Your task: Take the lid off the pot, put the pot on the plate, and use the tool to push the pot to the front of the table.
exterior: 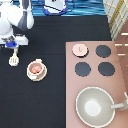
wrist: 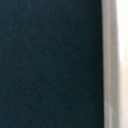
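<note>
Fingers open above the tool (exterior: 14, 57), the gripper (exterior: 15, 48) hangs at the exterior view's left over the black table (exterior: 55, 85). Beside it, the pot (exterior: 35, 69) sits on the plate (exterior: 42, 76); the lid (exterior: 79, 49) rests on the stove (exterior: 120, 75).

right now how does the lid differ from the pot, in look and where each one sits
The lid is a flat pale-pink disc with a small centre knob; the pot is open, showing a reddish-brown inside. The lid lies on the stove, over a burner spot; the pot sits on the plate on the black table. The pot lies nearer the gripper, which is above the tool. Both are small, round and pale pink.
</note>
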